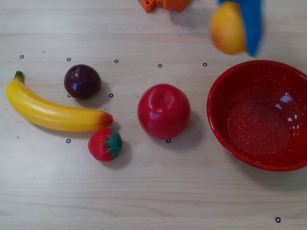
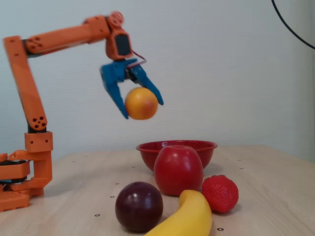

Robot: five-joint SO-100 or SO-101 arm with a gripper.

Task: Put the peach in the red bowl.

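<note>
The peach (image 2: 141,103), yellow-orange and round, hangs in the air between the blue fingers of my gripper (image 2: 142,110), well above the table. In the overhead view the peach (image 1: 227,28) is blurred near the top edge, beside a blue finger (image 1: 251,24), just beyond the far rim of the red bowl (image 1: 225,124). The red bowl (image 2: 147,147) stands on the table behind the apple in the fixed view and holds nothing that I can see. The gripper is shut on the peach.
A red apple (image 1: 163,111) stands left of the bowl in the overhead view. Further left lie a dark plum (image 1: 82,81), a banana (image 1: 50,113) and a strawberry (image 1: 104,144). The orange arm base (image 2: 22,177) stands at the left in the fixed view.
</note>
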